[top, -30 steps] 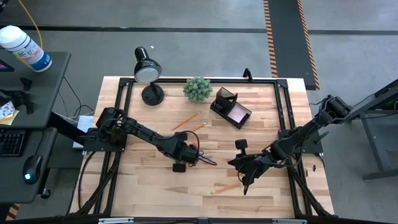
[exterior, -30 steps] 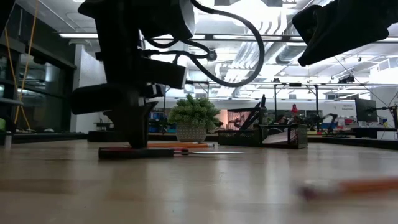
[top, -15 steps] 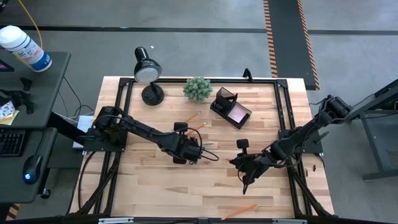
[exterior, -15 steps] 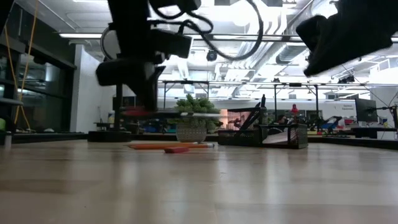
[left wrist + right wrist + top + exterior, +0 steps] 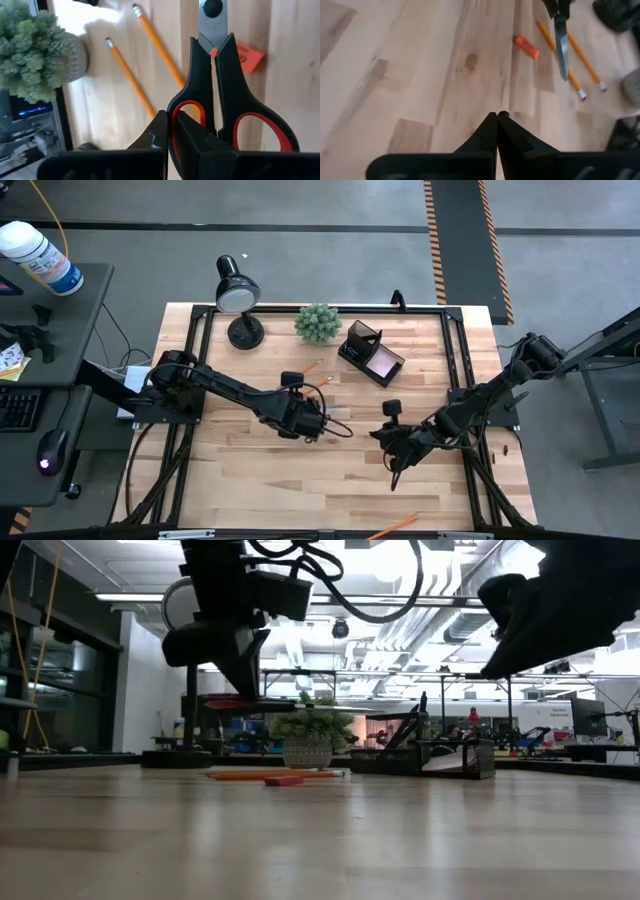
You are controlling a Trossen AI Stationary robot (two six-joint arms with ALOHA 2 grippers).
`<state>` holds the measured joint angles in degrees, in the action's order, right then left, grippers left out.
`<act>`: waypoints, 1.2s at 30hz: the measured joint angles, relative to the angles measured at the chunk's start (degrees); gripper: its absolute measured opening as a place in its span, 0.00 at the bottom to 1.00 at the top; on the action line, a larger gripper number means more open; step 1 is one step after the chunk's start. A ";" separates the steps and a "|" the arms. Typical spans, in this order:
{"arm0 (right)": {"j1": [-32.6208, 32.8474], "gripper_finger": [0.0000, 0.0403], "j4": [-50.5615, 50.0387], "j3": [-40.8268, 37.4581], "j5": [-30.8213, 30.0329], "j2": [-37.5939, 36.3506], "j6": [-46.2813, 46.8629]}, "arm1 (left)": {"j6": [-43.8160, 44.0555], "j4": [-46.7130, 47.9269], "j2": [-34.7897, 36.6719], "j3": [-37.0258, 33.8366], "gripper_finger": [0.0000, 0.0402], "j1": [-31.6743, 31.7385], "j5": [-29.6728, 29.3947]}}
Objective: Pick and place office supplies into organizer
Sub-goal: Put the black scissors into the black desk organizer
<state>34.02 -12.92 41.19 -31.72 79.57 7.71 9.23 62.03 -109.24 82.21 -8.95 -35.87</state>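
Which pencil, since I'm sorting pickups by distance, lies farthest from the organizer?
The lone pencil at the table's front edge; the other two pencils lie side by side near the plant.

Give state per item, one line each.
Scissors: blades closed, lifted off the table.
Left end effector: shut on scissors' handle.
Right end effector: shut, empty, above bare table.
Two pencils: flat on the table.
Organizer: on the table, pink pad in tray.
Lamp: standing at the back edge.
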 joint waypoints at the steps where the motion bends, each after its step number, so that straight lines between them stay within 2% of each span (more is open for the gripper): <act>1: 0.00 0.00 0.41 0.00 -0.59 0.00 -1.97 | -0.01 0.66 0.35 0.00 0.00 0.00 -0.29; 4: 0.00 0.00 1.62 0.00 -2.38 0.00 -7.20 | 0.00 2.97 1.61 1.62 0.00 0.40 -2.19; 8: -0.02 0.00 3.83 0.00 -5.24 0.00 -9.16 | -1.55 5.96 2.90 6.00 0.00 0.39 -6.42; 15: -0.03 0.00 6.32 0.00 -6.54 0.00 -9.12 | -16.57 5.10 3.18 17.38 0.00 3.22 -11.36; 20: -0.02 0.00 6.59 0.00 -2.38 -0.02 -6.70 | -29.29 3.97 3.18 21.90 0.00 7.32 -16.26; 24: -0.02 0.00 6.57 0.00 1.24 -0.02 -3.87 | -41.69 1.74 3.18 22.23 0.00 10.80 -23.57; 28: -0.02 0.00 6.59 0.00 3.17 -0.02 -3.12 | -57.40 -7.00 3.11 20.84 0.00 13.27 -31.03; 33: -0.02 0.00 6.79 0.02 3.26 -0.02 -3.02 | -79.68 -21.44 0.84 20.31 0.00 14.87 -35.22; 36: -0.02 0.00 7.04 0.04 4.13 -0.04 -3.01 | -90.69 -28.47 -1.06 20.26 0.00 15.90 -35.61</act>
<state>34.00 -5.88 41.23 -27.59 79.53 4.70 -81.46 33.56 -110.30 102.48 6.95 -71.48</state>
